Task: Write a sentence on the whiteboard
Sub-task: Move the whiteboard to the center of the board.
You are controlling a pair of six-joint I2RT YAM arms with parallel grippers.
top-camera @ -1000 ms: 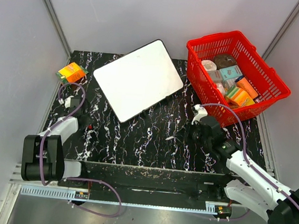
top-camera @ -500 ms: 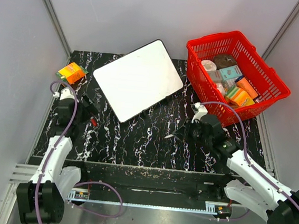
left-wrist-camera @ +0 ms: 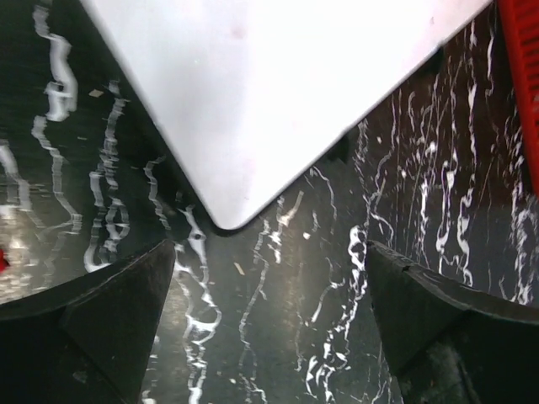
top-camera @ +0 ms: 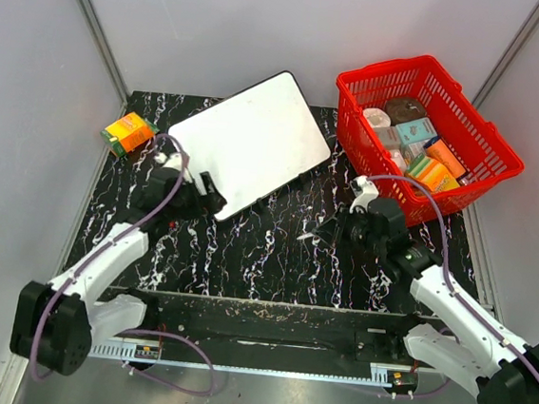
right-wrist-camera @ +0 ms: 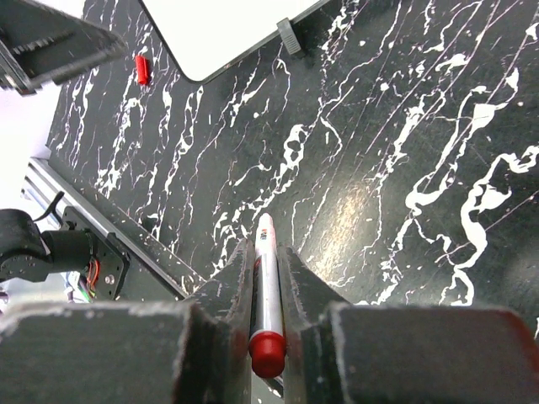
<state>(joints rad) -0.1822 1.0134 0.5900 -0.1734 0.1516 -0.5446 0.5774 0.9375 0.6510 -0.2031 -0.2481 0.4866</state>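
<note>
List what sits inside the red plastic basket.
The red plastic basket holds a jumble of small packages: a teal box, orange boxes, a dark brown round item and a white round one. Anything beneath that top layer is covered.

Your top camera sits above and behind both arms and looks down on the whole table (top-camera: 273, 260) from far off. Your left wrist camera looks out between the fingers of the left gripper (left-wrist-camera: 269, 261), close to the surface, with the near corner of the whiteboard (left-wrist-camera: 278, 84) just ahead of them. Your right wrist camera looks along the right gripper (right-wrist-camera: 265, 252) and its marker (right-wrist-camera: 266, 290) from farther back, and that corner lies well ahead of the fingertips. All three views share it.
</note>
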